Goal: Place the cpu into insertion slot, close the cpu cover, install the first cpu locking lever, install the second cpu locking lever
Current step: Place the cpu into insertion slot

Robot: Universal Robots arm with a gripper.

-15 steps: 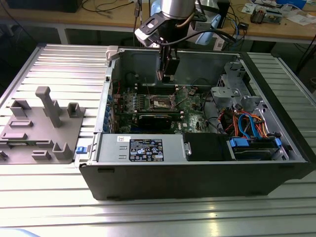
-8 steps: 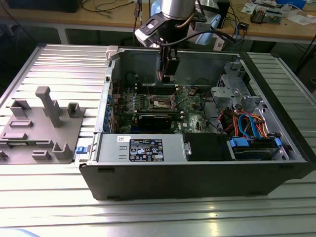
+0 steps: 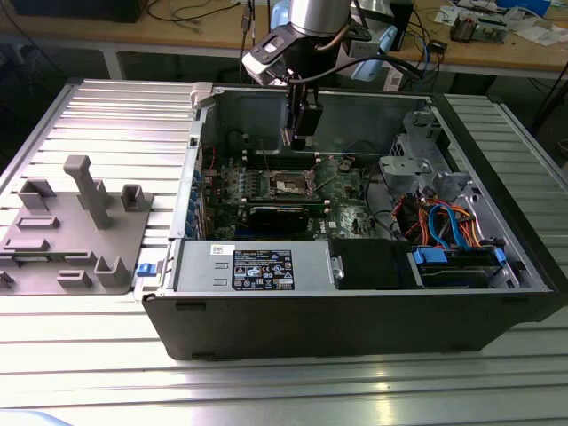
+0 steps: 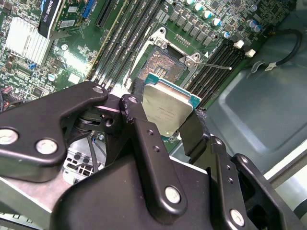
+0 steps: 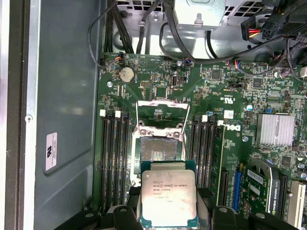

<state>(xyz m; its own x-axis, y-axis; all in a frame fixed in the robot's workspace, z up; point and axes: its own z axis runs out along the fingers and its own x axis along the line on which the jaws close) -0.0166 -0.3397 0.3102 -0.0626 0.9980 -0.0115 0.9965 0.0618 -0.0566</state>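
On the exterior view's left a grey fixture (image 3: 89,200) sits on the ribbed tabletop (image 3: 115,115), well apart from the work; next comes the open computer case (image 3: 355,311), its wall on that side near the memory slots (image 5: 115,158); over the board hangs the tool (image 3: 300,133), clamped on the cpu (image 5: 169,193) by two opposite edges, metal top towards the first wrist camera; the chip is in the air, near the insertion slot (image 5: 157,149) but not yet in it; the contact field lies bare, with the cpu cover (image 5: 160,130) swung up. I judge the placing wants the chip level, squared to the rim, and lowered straight without sliding over the contacts; room is narrow between the slot banks and the raised cover; rightward, the cables (image 3: 444,222) and drive cage (image 3: 417,164) stand clear of the tool.
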